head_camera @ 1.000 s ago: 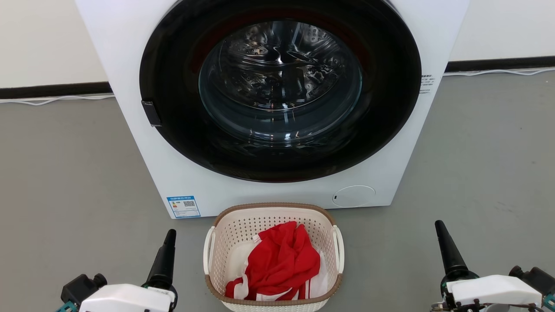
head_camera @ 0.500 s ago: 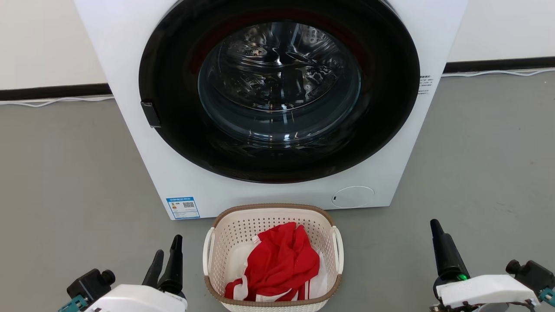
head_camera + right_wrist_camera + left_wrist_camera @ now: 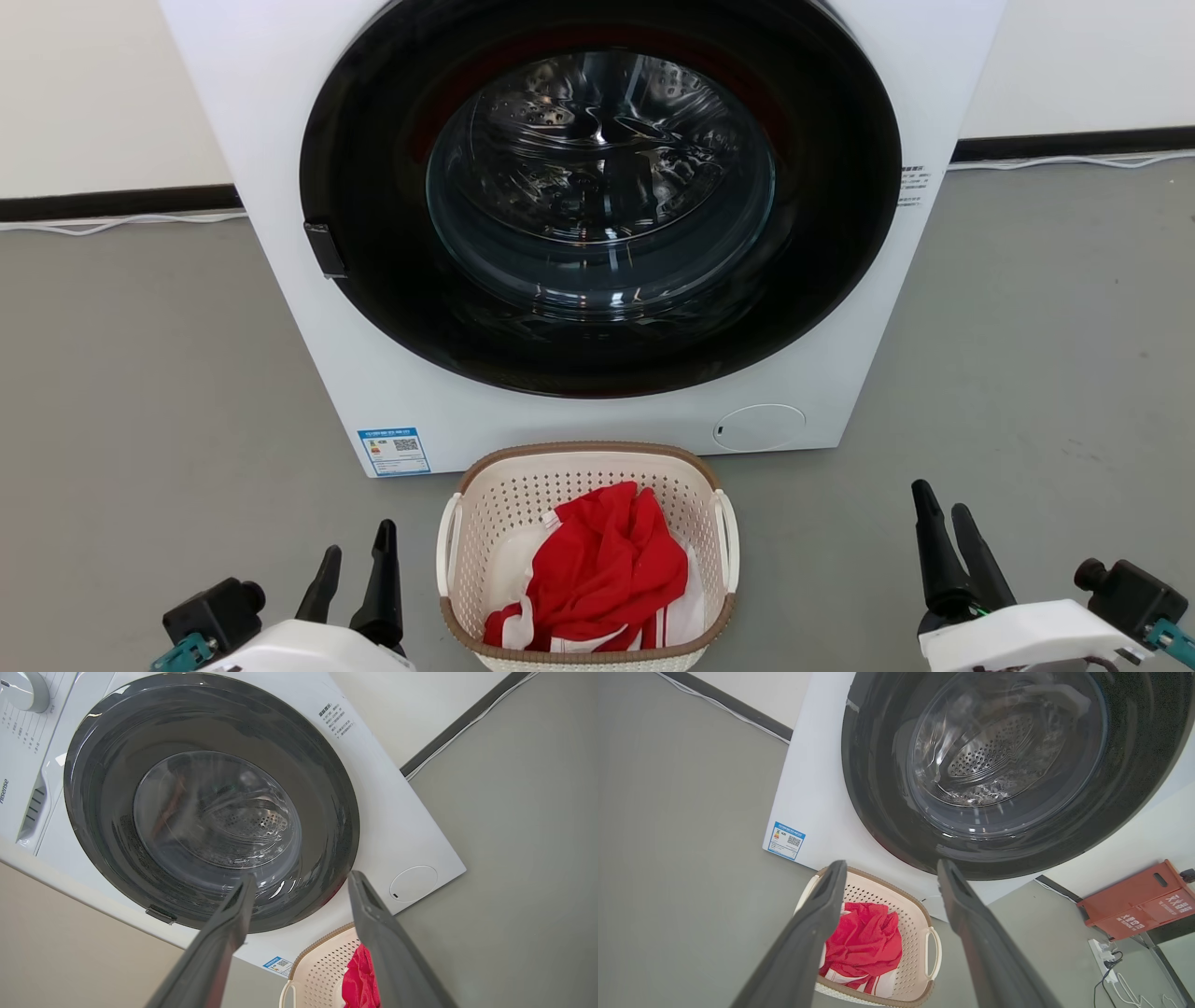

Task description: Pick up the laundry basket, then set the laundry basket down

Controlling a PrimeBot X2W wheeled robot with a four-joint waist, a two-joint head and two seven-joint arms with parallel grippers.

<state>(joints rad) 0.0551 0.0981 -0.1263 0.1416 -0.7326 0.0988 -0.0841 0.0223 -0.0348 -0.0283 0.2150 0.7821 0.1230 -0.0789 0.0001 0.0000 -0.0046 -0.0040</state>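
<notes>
Cream perforated laundry basket (image 3: pixel 587 485), brown rim, upright on floor

A white front-loading washing machine (image 3: pixel 280 140) stands on the grey floor (image 3: pixel 121 373) before a wall (image 3: pixel 93 93) with black skirting (image 3: pixel 112 201), a white cable (image 3: pixel 131 222) running along it. Its round dark door (image 3: pixel 822 280) is shut, the steel drum (image 3: pixel 597 149) visible through the glass. A blue label (image 3: pixel 395 452) sits at the front's lower left, a round cover (image 3: pixel 759 426) at the lower right. A red garment (image 3: pixel 607 560) lies before it. Off to the side an orange-red box (image 3: pixel 1139 900) stands near what looks like a power strip (image 3: pixel 1104 961)
</notes>
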